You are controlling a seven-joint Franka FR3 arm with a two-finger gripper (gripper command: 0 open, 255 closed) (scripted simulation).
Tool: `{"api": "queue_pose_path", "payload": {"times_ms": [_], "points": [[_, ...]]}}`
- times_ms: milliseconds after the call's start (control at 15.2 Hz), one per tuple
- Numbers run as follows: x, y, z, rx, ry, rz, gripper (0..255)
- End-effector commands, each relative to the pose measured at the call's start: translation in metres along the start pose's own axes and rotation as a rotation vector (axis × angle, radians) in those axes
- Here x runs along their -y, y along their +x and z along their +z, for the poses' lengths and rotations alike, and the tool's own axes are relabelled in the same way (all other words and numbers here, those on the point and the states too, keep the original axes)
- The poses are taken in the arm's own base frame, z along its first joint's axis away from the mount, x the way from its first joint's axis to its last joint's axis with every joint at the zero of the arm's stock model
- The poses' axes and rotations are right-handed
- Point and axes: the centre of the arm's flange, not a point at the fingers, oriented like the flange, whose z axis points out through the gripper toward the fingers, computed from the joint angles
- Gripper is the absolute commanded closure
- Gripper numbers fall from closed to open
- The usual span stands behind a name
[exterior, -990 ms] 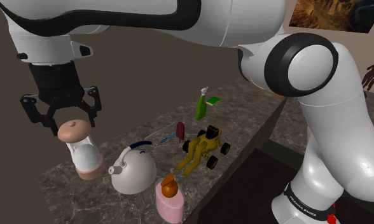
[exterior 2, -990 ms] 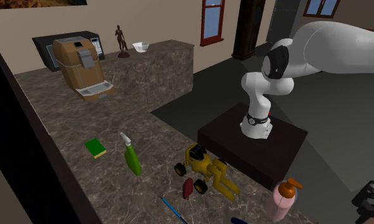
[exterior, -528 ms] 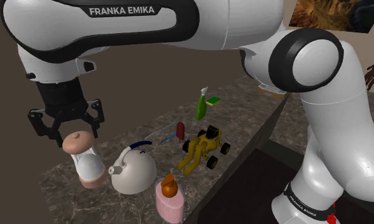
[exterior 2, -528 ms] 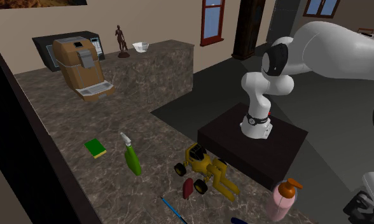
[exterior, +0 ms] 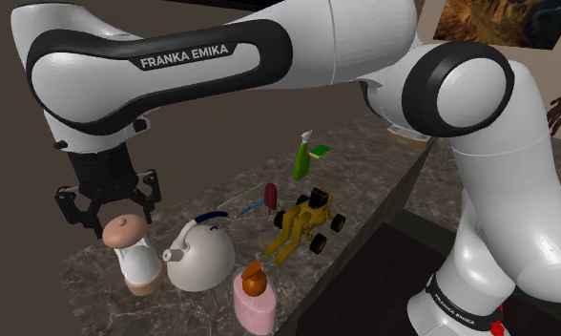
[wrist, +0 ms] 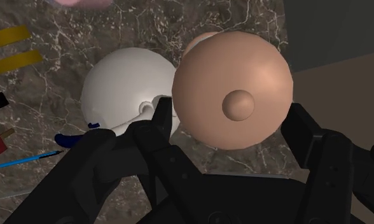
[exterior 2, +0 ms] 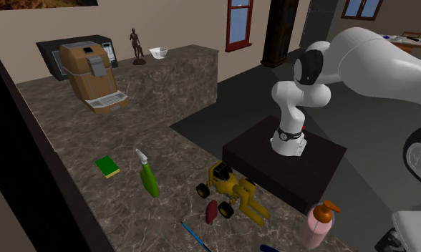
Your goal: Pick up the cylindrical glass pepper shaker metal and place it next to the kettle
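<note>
The pepper shaker (exterior: 133, 255) has a pale body, a rounded pinkish-tan cap and a tan base, and stands upright just left of the white kettle (exterior: 200, 254) in the shoulder view. My black gripper (exterior: 109, 205) is right above it, shut on the cap. In the wrist view the fingers (wrist: 160, 127) clasp the knobbed cap of the shaker (wrist: 233, 89) from both sides, with the kettle (wrist: 123, 92) close beside it. The shaker's base is low over the marble counter (exterior: 97, 277); whether it touches I cannot tell.
A pink soap dispenser (exterior: 255, 296) stands by the kettle near the counter's edge. Farther along lie a yellow toy vehicle (exterior: 305, 221), a blue pen (exterior: 253, 203) and a green spray bottle (exterior: 302, 157). A green sponge (exterior 2: 107, 167) and a brown machine (exterior 2: 93, 75) sit farther away.
My gripper has moved down and a little toward the kettle with the shaker in it. The shaker now stands lower and closer to the kettle.
</note>
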Motion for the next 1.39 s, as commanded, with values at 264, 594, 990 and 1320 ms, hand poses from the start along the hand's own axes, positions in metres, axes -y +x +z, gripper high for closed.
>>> {"api": "queue_pose_path", "payload": {"times_ms": [264,594,990,1320], "points": [[0.0,0.003,0.03,0.0,0.001,0.0,255],[0.0,0.005,0.056,0.0,0.001,0.0,255],[0.0,0.008,0.088,0.0,0.001,0.0,255],[0.0,0.01,0.114,0.0,0.001,0.0,255]]}}
